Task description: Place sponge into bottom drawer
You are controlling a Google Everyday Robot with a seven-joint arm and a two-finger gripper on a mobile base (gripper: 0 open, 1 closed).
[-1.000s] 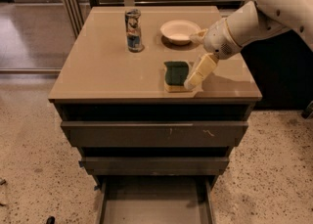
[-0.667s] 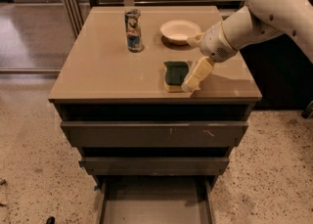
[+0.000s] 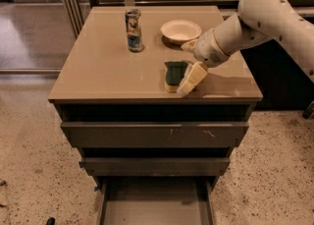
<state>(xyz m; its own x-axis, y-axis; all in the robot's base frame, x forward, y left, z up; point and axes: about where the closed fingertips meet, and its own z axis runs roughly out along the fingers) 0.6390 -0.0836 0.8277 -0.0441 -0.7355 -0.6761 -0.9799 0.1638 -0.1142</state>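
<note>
The sponge (image 3: 172,73), dark green on top with a pale yellow base, lies on the cabinet top (image 3: 108,67) near its front edge. My gripper (image 3: 184,70) is open at the sponge's right side. One pale finger (image 3: 192,78) rests against the sponge's right edge and the other finger (image 3: 188,46) is behind it, near the bowl. The sponge lies partly between them, on the surface. The bottom drawer (image 3: 156,208) is pulled out below, and its flat grey floor is bare.
A white bowl (image 3: 180,30) and a drink can (image 3: 133,30) stand at the back of the cabinet top. The wide upper drawer (image 3: 154,133) and the middle drawer (image 3: 154,166) are slightly out. Speckled floor surrounds the cabinet.
My gripper has shifted a little left and down toward the sponge. The sponge and the drawers have not moved.
</note>
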